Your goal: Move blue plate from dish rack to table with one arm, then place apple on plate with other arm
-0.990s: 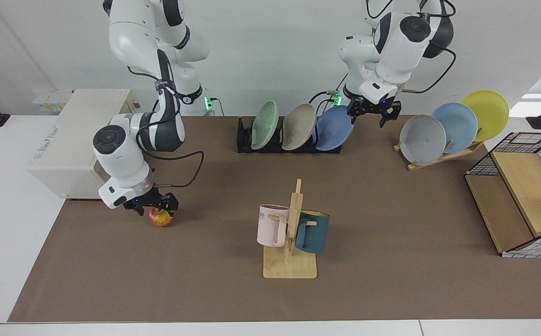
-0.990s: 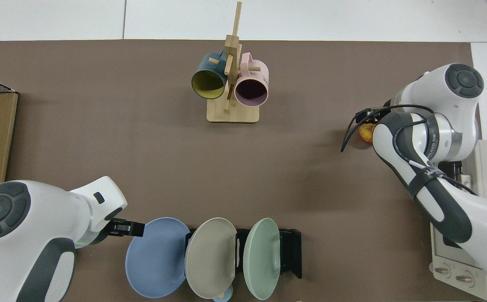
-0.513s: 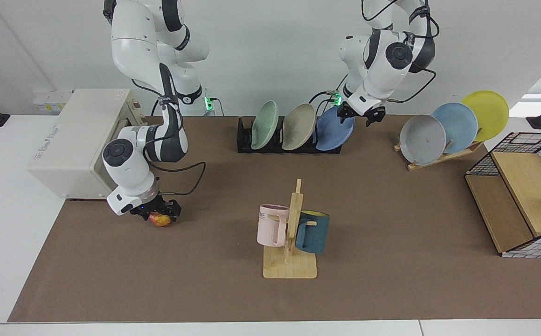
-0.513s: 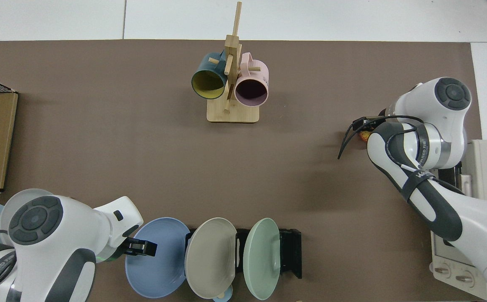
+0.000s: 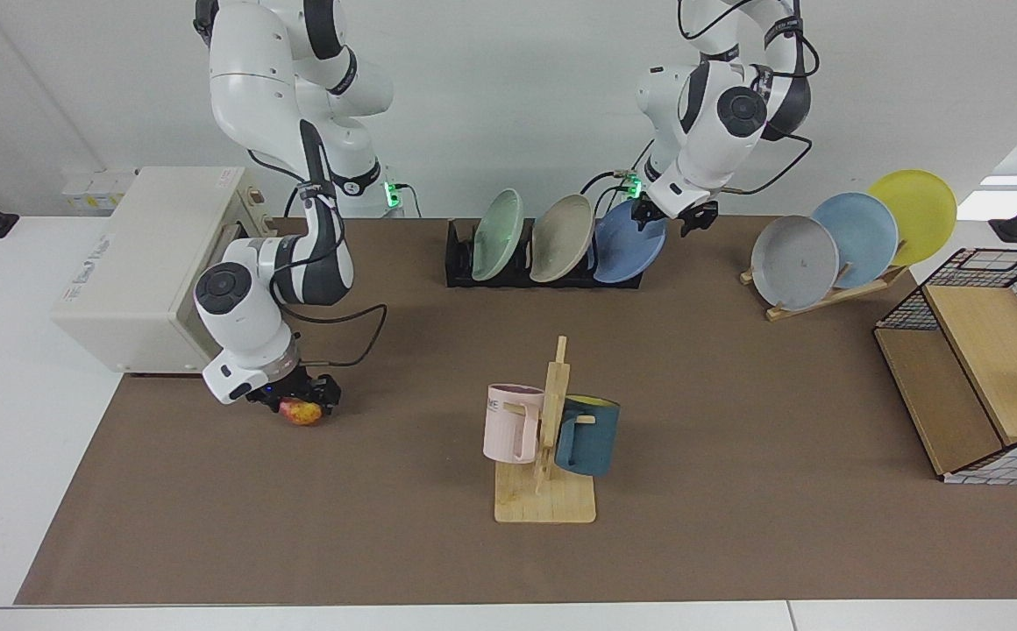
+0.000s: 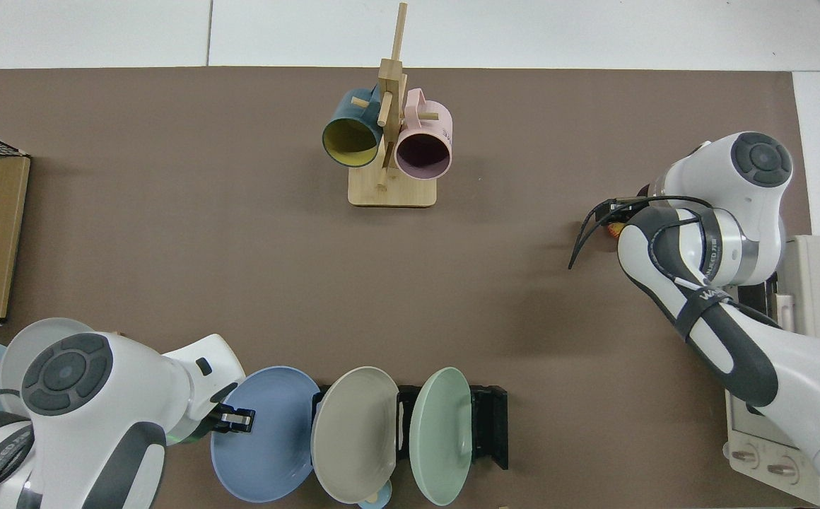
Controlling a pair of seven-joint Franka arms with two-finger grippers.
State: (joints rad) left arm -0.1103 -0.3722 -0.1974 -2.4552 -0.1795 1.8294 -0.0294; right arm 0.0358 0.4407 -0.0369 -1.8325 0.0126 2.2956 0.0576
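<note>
Your left gripper (image 5: 668, 219) sits at the upper edge of the round periwinkle-blue plate (image 5: 627, 242). In the top view one black finger (image 6: 233, 420) lies over the plate's rim, with the fingers apart on either side of that edge. Whether they already pinch the rim, you cannot tell.

The plate leans upright in the end slot of the low black slotted dish rack (image 5: 460, 263), beside a beige plate (image 5: 561, 237) and a pale green plate (image 5: 498, 235).

Your right gripper (image 5: 295, 400) is down at the small red-and-yellow apple (image 5: 302, 412), its black fingers apart on either side of the fruit. The apple rests on the brown-matted table (image 5: 736, 421), near a cream box (image 5: 136, 263). Its top is hidden under the gripper, so contact is unclear.
</note>
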